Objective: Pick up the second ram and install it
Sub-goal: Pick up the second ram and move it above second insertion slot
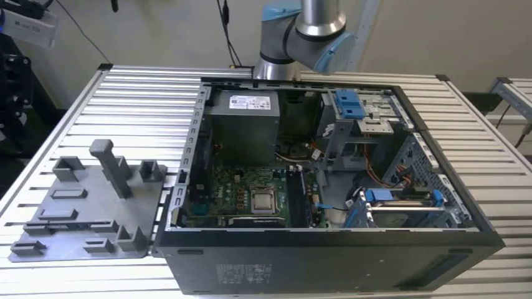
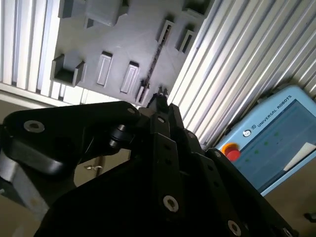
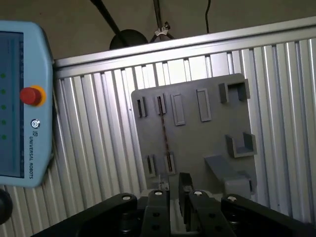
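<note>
Second ram (image 3: 164, 133) stands on edge in the grey tray (image 3: 207, 143). Gripper (image 3: 172, 185) hovers above it, slightly spread, empty.

Open computer case (image 1: 332, 265) on slatted table (image 1: 137, 106)

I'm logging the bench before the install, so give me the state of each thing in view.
second ram: on edge in slots of the gray tray, not gripped.
computer case: on its side, open.
processor: seated, uncovered.
claw: apart from the ram, pointed at the tray.
</note>
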Tool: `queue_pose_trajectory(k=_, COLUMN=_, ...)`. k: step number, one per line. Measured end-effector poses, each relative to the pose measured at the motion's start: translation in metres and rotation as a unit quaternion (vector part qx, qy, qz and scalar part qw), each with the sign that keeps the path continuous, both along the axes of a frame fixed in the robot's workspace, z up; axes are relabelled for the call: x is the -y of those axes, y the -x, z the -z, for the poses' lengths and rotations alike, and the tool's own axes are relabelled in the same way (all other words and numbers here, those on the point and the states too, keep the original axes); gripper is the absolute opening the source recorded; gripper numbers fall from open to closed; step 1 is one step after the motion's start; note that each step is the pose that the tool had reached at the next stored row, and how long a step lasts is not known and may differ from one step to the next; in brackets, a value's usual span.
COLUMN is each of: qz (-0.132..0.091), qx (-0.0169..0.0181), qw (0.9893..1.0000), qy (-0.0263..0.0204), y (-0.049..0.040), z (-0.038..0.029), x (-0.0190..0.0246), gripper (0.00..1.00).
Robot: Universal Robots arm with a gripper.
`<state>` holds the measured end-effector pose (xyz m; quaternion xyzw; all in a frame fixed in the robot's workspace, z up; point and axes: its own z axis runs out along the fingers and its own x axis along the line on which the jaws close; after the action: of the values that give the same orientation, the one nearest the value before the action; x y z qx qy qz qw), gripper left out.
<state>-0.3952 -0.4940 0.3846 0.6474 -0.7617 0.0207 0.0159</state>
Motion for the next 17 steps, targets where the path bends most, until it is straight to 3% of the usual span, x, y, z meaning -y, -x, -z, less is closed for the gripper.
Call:
queue_pose_trajectory(k=1, qz=0.0, qx=0.0, qw=1.0, qy=0.0, y=0.0, z=0.0, x=0.0, gripper=0.24)
queue_pose_trajectory(k=4, qz=0.0, qx=0.0, qw=1.0, qy=0.0, y=0.0, z=0.0, x=0.0, gripper=0.36)
queue_pose_trajectory(k=14, qz=0.0, qx=0.0, qw=1.0, qy=0.0, y=0.0, z=0.0, x=0.0, gripper=0.36)
queue_pose_trajectory(k=15, qz=0.0, qx=0.0, qw=1.0, qy=-0.0014, y=0.0001, z=0.0, x=0.0001, gripper=0.36)
queue_pose_trajectory(k=17, qz=0.0, qx=0.0, qw=0.9999, qy=-0.0117, y=0.0001, z=0.0002, x=0.0, gripper=0.36)
